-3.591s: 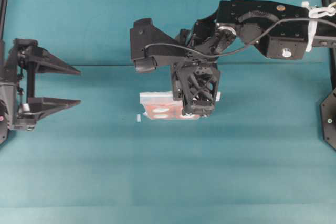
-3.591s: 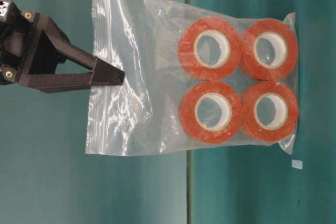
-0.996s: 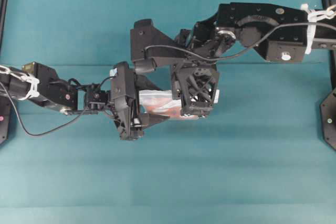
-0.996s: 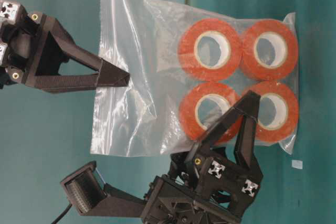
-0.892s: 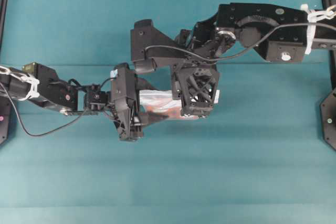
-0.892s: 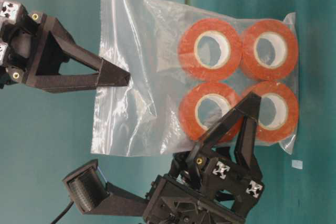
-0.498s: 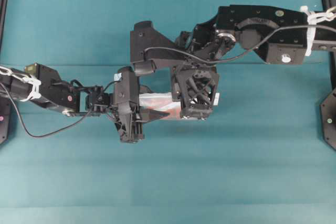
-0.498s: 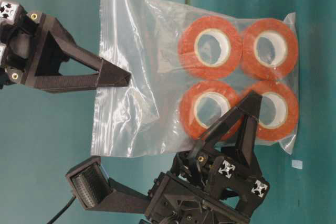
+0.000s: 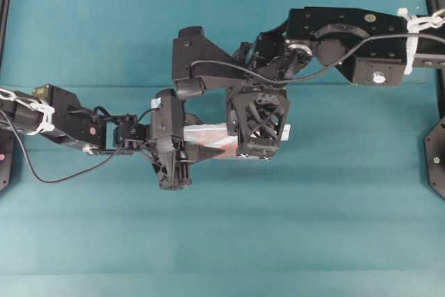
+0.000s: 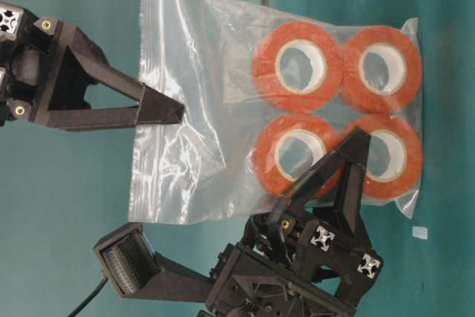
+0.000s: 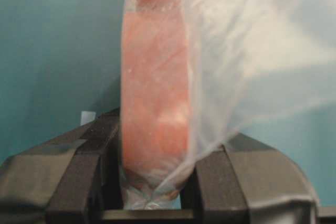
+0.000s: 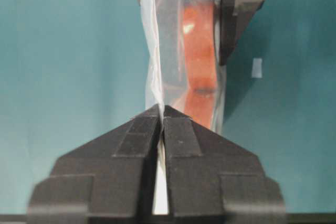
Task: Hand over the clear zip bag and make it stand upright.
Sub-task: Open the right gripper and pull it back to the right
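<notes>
Teal cloth [image 9: 292,227] covers the whole work surface, with faint creases running across it, and a teal wall closes off the far edge. A tiny pale scrap [image 10: 420,233] lies on the cloth by itself.

From my seat the clear zip bag [image 10: 193,131] hangs above the middle of the table, edge-on from overhead, with four orange-red tape rolls [image 10: 297,68] bunched at the end away from the zip strip.

The right gripper [image 12: 161,116] reaches in from above at the zip end. In its wrist view I see its fingers [image 12: 184,137] almost meeting, with only a thin slit between them and the plastic film running through that slit. I cannot tell whether they are pinching the film or merely lying against it.

The left gripper [image 11: 155,174] comes from the opposite side at the roll end. Its fingers [image 11: 86,153] stand either side of one roll's width, pressed against the plastic, so they are clamped on the bag there. In the table-level view one left finger [image 10: 338,165] overlaps the lower pair of rolls.
</notes>
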You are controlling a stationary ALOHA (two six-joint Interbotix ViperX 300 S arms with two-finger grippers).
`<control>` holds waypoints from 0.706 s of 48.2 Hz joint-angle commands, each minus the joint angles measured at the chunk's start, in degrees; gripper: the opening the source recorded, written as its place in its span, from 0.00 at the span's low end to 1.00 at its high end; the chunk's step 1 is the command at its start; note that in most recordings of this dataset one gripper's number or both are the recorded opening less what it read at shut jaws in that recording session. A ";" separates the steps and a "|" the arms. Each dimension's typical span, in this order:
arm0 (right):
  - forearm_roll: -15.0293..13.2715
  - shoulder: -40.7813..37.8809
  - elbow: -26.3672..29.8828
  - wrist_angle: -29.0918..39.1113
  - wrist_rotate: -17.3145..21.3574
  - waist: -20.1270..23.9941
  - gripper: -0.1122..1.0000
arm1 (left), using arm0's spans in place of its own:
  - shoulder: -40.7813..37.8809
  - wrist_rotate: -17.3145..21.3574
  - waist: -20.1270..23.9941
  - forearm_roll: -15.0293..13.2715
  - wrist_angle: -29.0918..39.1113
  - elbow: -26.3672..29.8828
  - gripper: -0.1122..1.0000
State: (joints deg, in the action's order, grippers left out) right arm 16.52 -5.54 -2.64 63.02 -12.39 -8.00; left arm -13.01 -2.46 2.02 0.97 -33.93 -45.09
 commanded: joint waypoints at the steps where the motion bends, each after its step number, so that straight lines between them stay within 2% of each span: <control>1: 0.26 1.14 0.44 -0.35 0.70 0.35 0.34 | 0.26 0.44 -0.18 0.00 -0.18 0.09 0.32; 9: 0.18 1.23 0.35 -0.35 2.02 0.53 0.77 | 0.26 1.23 -0.26 0.00 -0.18 0.18 0.32; 13: -0.09 1.41 0.35 -0.35 2.29 0.70 0.91 | 0.26 1.32 -0.18 0.00 -0.18 0.09 0.32; 34: -0.18 5.80 -1.58 -0.26 3.60 1.14 0.90 | 0.35 1.41 -0.44 0.00 -0.18 -0.26 0.32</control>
State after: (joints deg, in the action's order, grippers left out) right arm 16.26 -2.46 -4.22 62.93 -9.76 -7.12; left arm -13.01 -1.14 1.76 0.88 -33.93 -45.44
